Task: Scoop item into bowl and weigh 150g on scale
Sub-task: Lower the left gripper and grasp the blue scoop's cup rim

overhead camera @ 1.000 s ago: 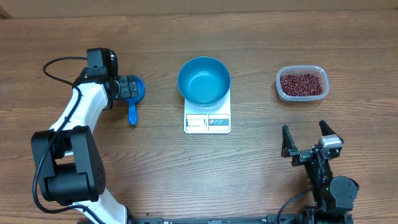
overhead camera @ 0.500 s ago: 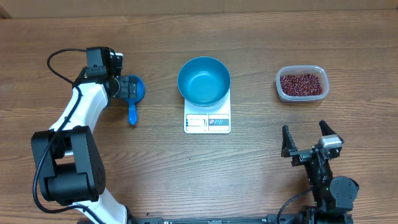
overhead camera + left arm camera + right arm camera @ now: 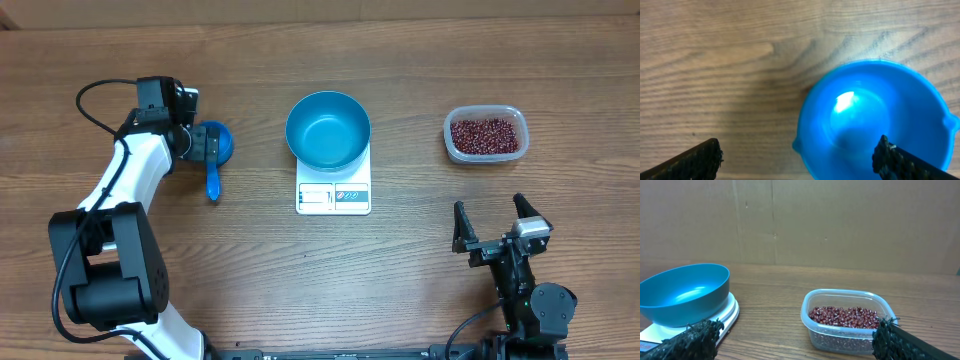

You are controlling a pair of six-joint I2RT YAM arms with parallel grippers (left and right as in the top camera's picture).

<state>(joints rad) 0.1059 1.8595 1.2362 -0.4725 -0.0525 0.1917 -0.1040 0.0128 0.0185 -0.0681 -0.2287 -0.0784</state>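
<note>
Only the left gripper (image 3: pixel 204 141) has slid a bit; it hangs spread wide over the blue scoop (image 3: pixel 213 181). The right gripper (image 3: pixel 490 213) is spread wide too, with wood table (image 3: pixel 400 285) all around it. Beans (image 3: pixel 486 135) sit in the tub (image 3: pixel 452 146), apart from the bowl (image 3: pixel 328 130) on the scale (image 3: pixel 333 197).

The bowl (image 3: pixel 328 130) is deep, round and teal-blue. It stands upright and empty on the scale (image 3: pixel 333 197), with light catching its smooth inside. The scale is a flat white square. The bowl covers its far part and leaves the display window and label strip bare along the near edge. Both sit well apart from the left jaws, off to their right, and ahead and to the left of the right jaws. The beans (image 3: pixel 486 135) are small, oval and dark red-brown. They lie in a loose layer inside a clear tub (image 3: pixel 448 140) on the counter (image 3: pixel 400 280), straight ahead of the right jaws and apart from them.
</note>
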